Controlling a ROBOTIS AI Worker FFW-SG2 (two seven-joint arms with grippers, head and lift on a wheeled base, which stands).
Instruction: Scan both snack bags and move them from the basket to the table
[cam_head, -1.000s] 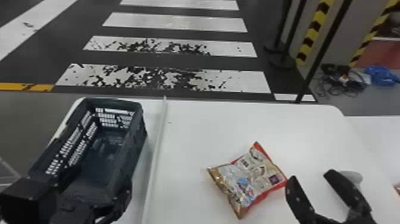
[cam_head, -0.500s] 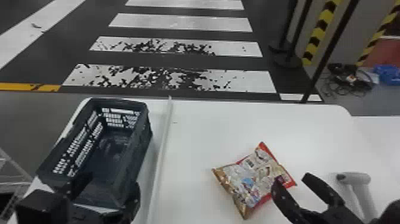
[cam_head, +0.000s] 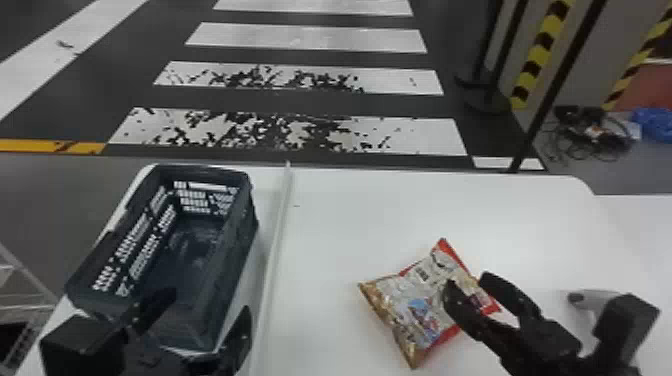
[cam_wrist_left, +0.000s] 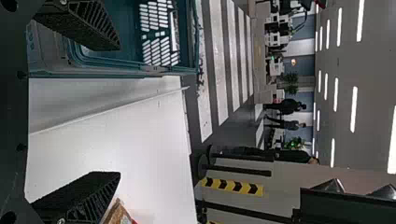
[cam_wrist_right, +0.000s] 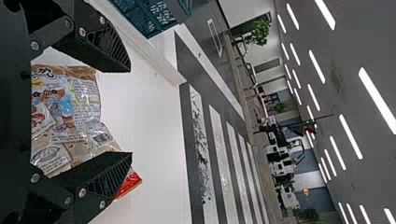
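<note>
Think of a clock lying flat on the bench (cam_head: 330, 210), with 12 o'clock at the far side. The shiny snack bag (cam_head: 415, 305) lies on the bench. It is gold, white and blue, with a red edge, and one red corner points to about 1 o'clock.

The right end effector (cam_head: 467, 281) is open, and its two black fingers are wide apart. In the head view, the middle of the bag is at 8 o'clock from its fingertips, very near, and the fingers cover some of the bag. In the right wrist view, the bag shows in the gap of the right end effector (cam_wrist_right: 130, 112), back from the tips. I cannot tell if the fingers touch it.

The left end effector (cam_head: 209, 300) is open too, with its fingers spread at the 6 o'clock end of the dark basket (cam_head: 240, 220). From there, the bag is well away at 3 o'clock.

The basket sits at about 9 to 10 o'clock from the bag, and a long thin strip (cam_head: 276, 250) runs between them. A gray scanner (cam_head: 584, 296) is at 3 o'clock from the bag, partly behind the black right arm (cam_head: 555, 345).
</note>
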